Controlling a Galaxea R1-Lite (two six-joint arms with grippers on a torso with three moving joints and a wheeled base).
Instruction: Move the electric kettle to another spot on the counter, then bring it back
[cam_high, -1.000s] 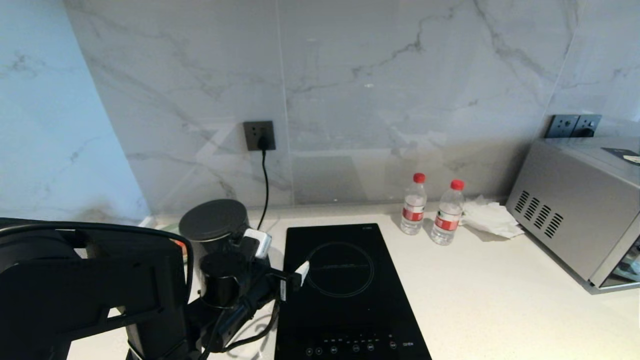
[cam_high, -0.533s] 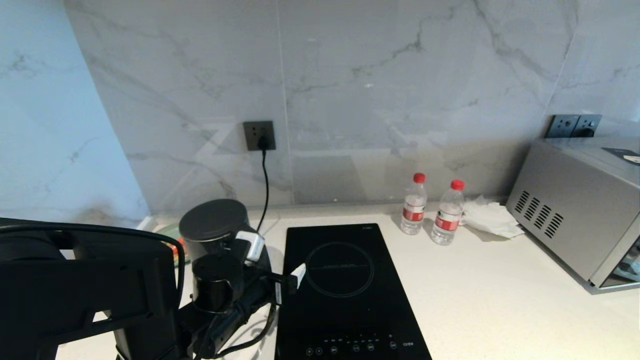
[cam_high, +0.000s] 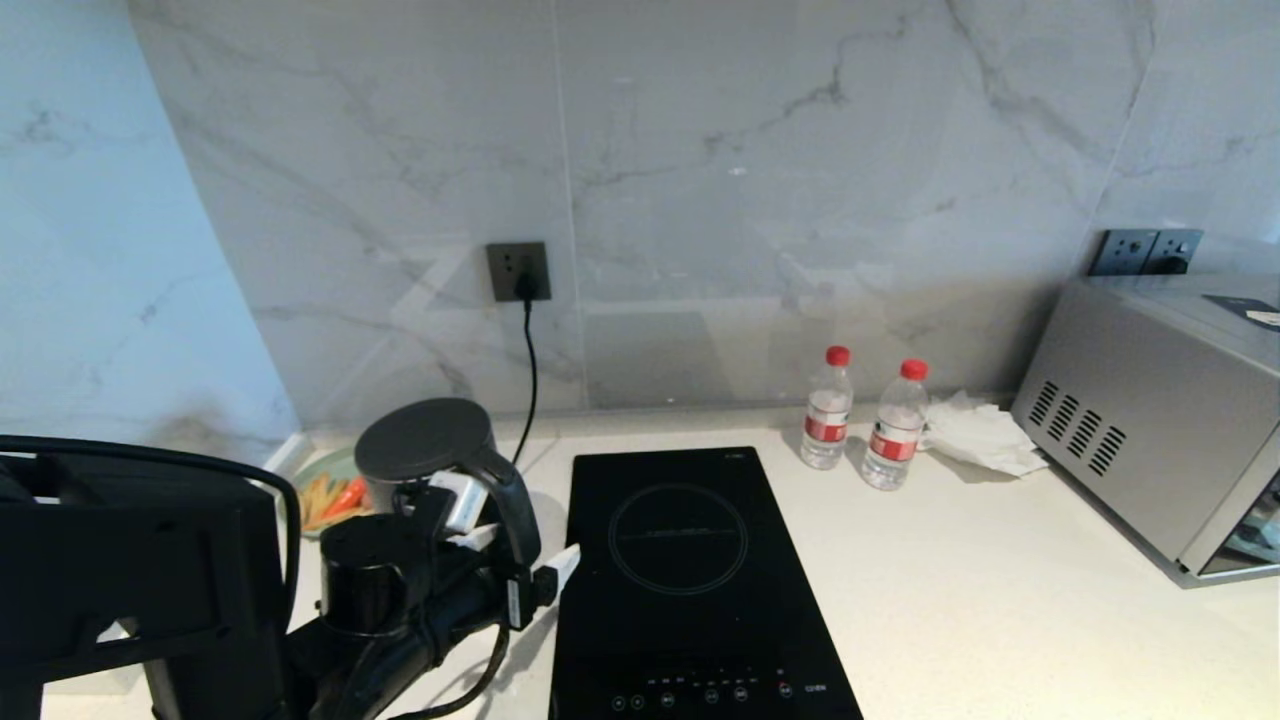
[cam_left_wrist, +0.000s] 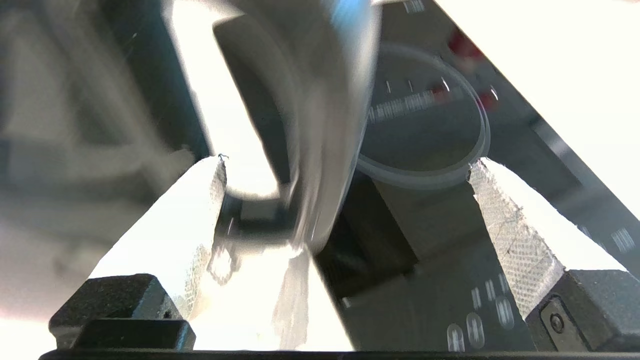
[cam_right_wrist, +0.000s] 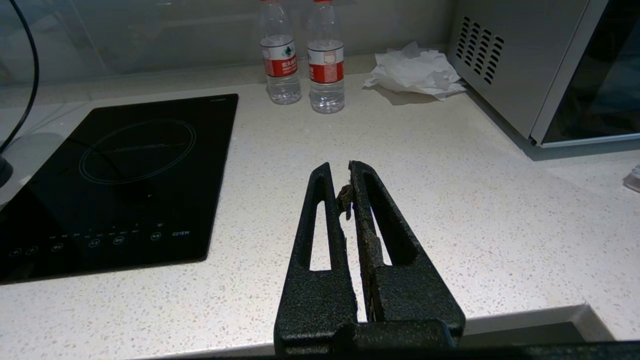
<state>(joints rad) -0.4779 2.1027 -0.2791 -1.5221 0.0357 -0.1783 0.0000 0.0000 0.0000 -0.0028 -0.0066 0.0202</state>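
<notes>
The electric kettle (cam_high: 425, 450), glossy black with a flat grey lid, stands at the counter's (cam_high: 1000, 600) back left, its loop handle (cam_high: 510, 505) turned toward the hob. My left gripper (cam_high: 510, 535) is open, with one white-padded finger on each side of that handle. In the left wrist view the blurred handle (cam_left_wrist: 310, 125) lies inside the open left gripper (cam_left_wrist: 347, 162), closer to one finger (cam_left_wrist: 210, 200), and is not clamped. My right gripper (cam_right_wrist: 337, 170) is shut with a small dark scrap between its fingers, above the counter's (cam_right_wrist: 475, 210) front edge, outside the head view.
A black induction hob (cam_high: 690, 580) lies just right of the kettle. Two red-capped water bottles (cam_high: 828, 410) (cam_high: 897, 425), crumpled tissue (cam_high: 980, 435) and a silver oven (cam_high: 1150, 440) sit to the right. A plate of food (cam_high: 330, 495) is left of the kettle. A cord hangs from the wall socket (cam_high: 518, 270).
My left arm has drawn back to the left and nearer, uncovering the kettle's handle and the plate. The fingers stay wide apart. The kettle has not moved.
</notes>
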